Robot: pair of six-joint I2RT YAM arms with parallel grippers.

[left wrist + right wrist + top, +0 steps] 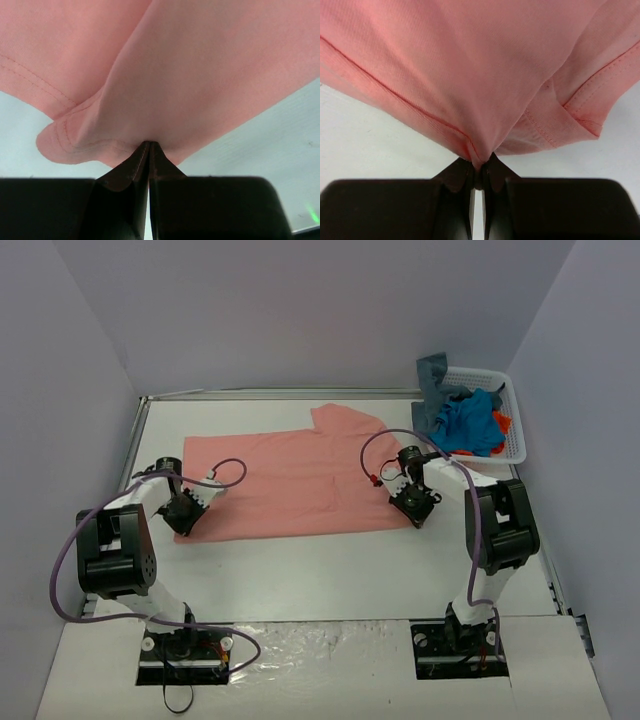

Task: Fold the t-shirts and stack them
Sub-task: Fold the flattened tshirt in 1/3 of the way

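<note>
Evidently the salmon-pink t-shirt [300, 485], already folded in half lengthwise, is being pulled into place. It lies spread flat and sideways across the middle of the white desk [300, 575], with one sleeve poking out at the far edge.

The left fingers [145, 156] are pinched fully together on the shirt's near-left corner. The left wrist view shows a double-stitched hem bunched up just above their tips. The right fingers [468, 169] are likewise closed tight on cloth at the near-right corner, with a stitched sleeve edge just beside the pinch. At both ends the fabric rises off the desk in a small peak.

The other shirts sit well apart in the white lattice basket [517, 440] at the far right: a bright blue one [462, 425], a slate grey-blue one [432, 373] draped over the rim, and a sliver of orange-red [502, 423]. None of these looks folded yet, so the task seems to be at an early stage.

Next, both arms should probably open their grippers and let go of the cloth. The sleeves will likely need tucking in too.
</note>
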